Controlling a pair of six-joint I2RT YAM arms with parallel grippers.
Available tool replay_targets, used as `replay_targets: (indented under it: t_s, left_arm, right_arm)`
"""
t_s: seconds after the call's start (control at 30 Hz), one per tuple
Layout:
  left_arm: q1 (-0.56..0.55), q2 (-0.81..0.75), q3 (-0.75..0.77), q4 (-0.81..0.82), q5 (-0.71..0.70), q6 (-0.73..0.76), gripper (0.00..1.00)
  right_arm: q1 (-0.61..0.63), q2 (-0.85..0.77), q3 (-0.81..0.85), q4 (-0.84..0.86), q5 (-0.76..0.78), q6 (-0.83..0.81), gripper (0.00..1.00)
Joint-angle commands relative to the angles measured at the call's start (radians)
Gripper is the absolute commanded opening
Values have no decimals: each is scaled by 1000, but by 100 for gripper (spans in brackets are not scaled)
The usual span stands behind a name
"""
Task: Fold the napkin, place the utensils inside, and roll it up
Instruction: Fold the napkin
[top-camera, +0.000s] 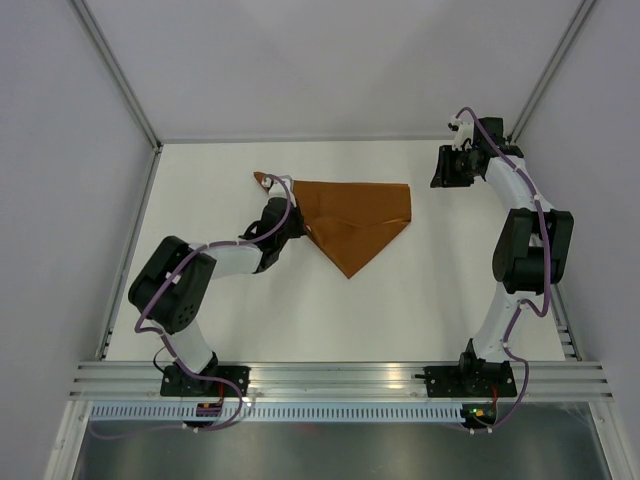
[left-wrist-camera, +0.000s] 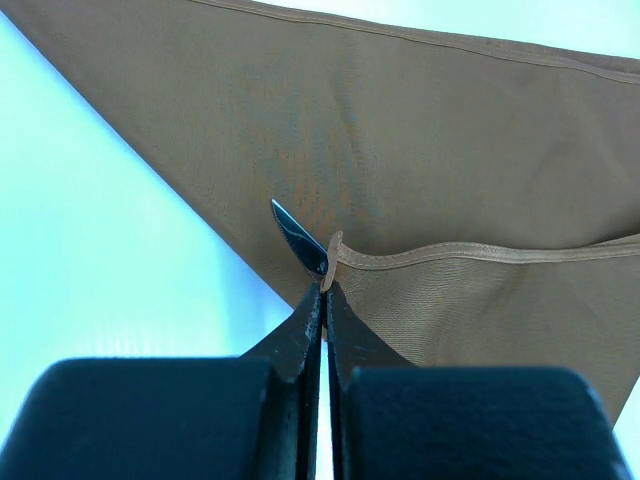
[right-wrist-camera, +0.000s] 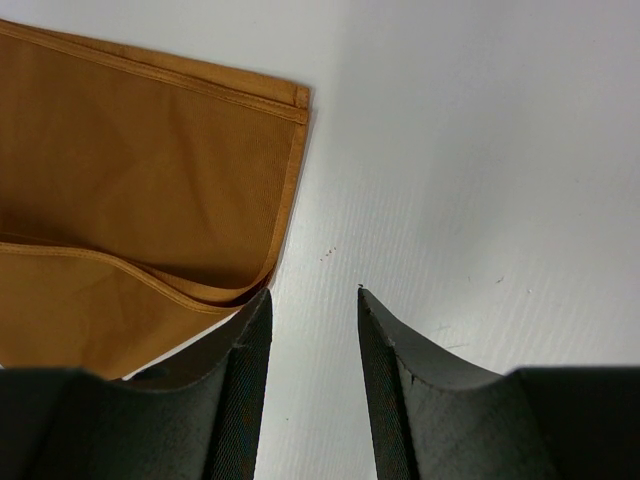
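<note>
The rust-orange napkin (top-camera: 355, 220) lies partly folded on the white table, a triangle pointing toward the near edge, with one small corner (top-camera: 262, 180) sticking out at the far left. My left gripper (top-camera: 290, 215) is at its left side. In the left wrist view, that left gripper (left-wrist-camera: 324, 285) is shut on a hemmed edge of the napkin (left-wrist-camera: 400, 130). A small dark glossy point (left-wrist-camera: 298, 242) shows beside the pinch; I cannot tell what it is. My right gripper (top-camera: 447, 172) (right-wrist-camera: 315, 295) stands open over bare table, just right of the napkin's right edge (right-wrist-camera: 285, 200). No utensils are clearly in view.
White walls and aluminium frame rails (top-camera: 125, 250) border the table on the left, back and right. Both arm bases sit on the rail (top-camera: 340, 378) at the near edge. Purple cables (top-camera: 545, 240) run along both arms.
</note>
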Motion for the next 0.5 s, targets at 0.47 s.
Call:
replay_targets:
  t_s: [0.47]
  left_arm:
    - [20,25,33,24,22,-43,40]
  right_arm:
    - [10,0,14,-1,13,-17,46]
